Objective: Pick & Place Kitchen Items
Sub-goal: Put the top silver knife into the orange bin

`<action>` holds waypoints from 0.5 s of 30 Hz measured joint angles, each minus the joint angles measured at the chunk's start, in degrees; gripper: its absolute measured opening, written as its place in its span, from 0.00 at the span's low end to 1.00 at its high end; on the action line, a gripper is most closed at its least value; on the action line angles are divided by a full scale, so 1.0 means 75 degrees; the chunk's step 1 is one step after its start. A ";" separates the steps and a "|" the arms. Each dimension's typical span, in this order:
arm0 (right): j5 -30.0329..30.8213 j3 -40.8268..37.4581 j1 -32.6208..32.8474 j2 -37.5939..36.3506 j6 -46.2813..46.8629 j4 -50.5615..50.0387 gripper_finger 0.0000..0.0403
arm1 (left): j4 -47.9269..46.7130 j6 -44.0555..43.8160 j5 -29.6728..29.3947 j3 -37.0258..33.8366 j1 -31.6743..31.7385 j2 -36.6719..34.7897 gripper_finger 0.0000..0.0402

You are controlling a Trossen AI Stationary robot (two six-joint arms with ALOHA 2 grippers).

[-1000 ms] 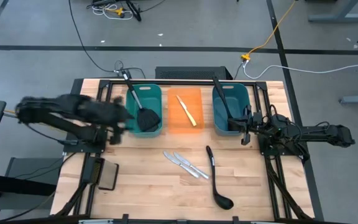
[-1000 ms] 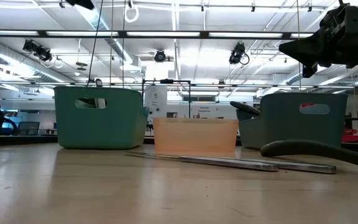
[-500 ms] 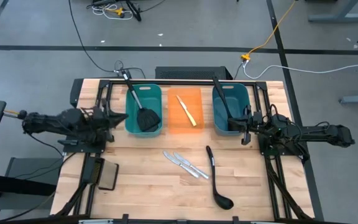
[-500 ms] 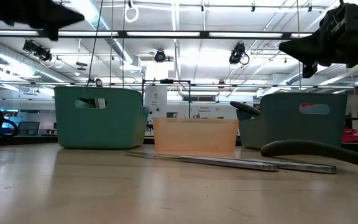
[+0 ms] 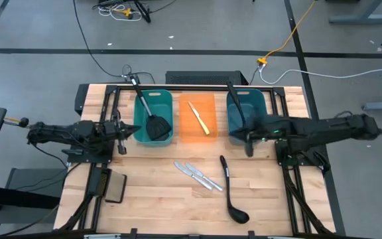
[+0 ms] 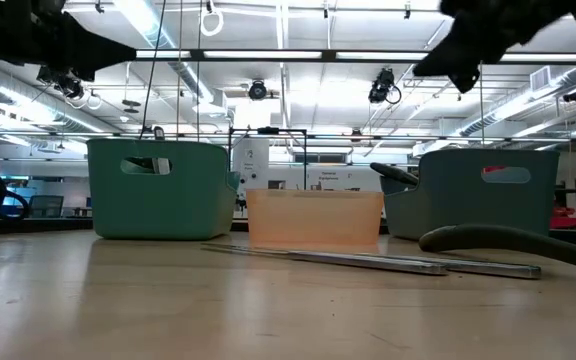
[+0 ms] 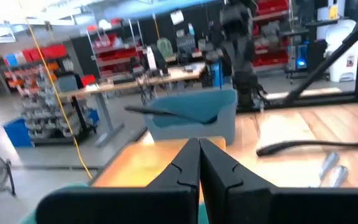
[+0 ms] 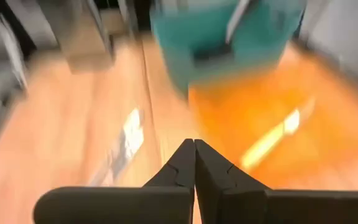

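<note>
- Two knives [image 5: 196, 174] and one ladle [image 5: 229, 191] lie lower centre on the surface [image 5: 158, 199], awaiting sorting.
- Right gripper [image 5: 248, 143], fingers closed and empty, hovers right of centre, likeliest for reaching them.
- Left gripper [image 5: 126, 130], closed and empty, waits at left.

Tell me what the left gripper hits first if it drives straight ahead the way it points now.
Probably the right arm: the shut left gripper points across the table above the teal bin's rim, with nothing visible between them. Exact aim is unclear, so it might pass beside that arm.
</note>
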 joint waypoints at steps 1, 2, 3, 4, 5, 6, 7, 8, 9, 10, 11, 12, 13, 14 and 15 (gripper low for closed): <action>0.0146 0.0465 0.0158 0.0477 0.0175 -0.0656 0.01 | 0.0129 0.0063 -0.0025 0.0001 0.0000 -0.0020 0.02; 0.0231 0.0883 0.0305 0.0928 0.0391 -0.1246 0.02 | 0.0244 0.0137 -0.0042 0.0012 0.0003 -0.0029 0.02; 0.0291 0.1295 0.0439 0.1389 0.0664 -0.1814 0.03 | 0.0304 0.0154 -0.0045 0.0012 0.0000 -0.0034 0.02; 0.0309 0.1672 0.0553 0.1808 0.0973 -0.2279 0.04 | 0.0306 0.0095 -0.0034 0.0012 0.0001 -0.0033 0.02; 0.0272 0.2011 0.0660 0.2184 0.1275 -0.2565 0.06 | 0.0286 0.0004 -0.0009 0.0012 0.0001 -0.0030 0.01; 0.0146 0.2347 0.0772 0.2568 0.1529 -0.2734 0.08 | 0.0277 -0.0041 -0.0007 0.0012 0.0000 -0.0029 0.01; 0.0012 0.2665 0.0883 0.2901 0.1685 -0.2847 0.10 | 0.0281 -0.0061 -0.0013 0.0012 0.0000 -0.0029 0.01; -0.0106 0.2940 0.1019 0.3234 0.1778 -0.2928 0.13 | 0.0281 -0.0074 -0.0013 0.0012 0.0000 -0.0029 0.01; -0.0189 0.3169 0.1155 0.3549 0.1842 -0.2991 0.15 | 0.0274 -0.0080 -0.0009 0.0012 0.0000 -0.0026 0.02; -0.0212 0.3374 0.1279 0.3864 0.1867 -0.3039 0.19 | 0.0271 -0.0086 0.0002 0.0012 0.0000 -0.0026 0.02; -0.0226 0.3547 0.1398 0.4150 0.1904 -0.3075 0.22 | 0.0274 -0.0126 0.0013 0.0012 0.0000 -0.0026 0.02; -0.0289 0.3696 0.1514 0.4413 0.1951 -0.3082 0.25 | 0.0271 -0.0158 0.0010 0.0012 0.0001 -0.0026 0.03; -0.0392 0.3821 0.1621 0.4685 0.2008 -0.3073 0.28 | 0.0258 -0.0161 0.0011 0.0012 0.0000 -0.0026 0.03; -0.0459 0.3912 0.1726 0.4933 0.2069 -0.3068 0.31 | 0.0225 -0.0164 0.0013 0.0012 0.0000 -0.0026 0.03; -0.0474 0.3974 0.1834 0.5179 0.2124 -0.3055 0.33 | 0.0176 -0.0193 0.0013 0.0012 0.0000 -0.0026 0.03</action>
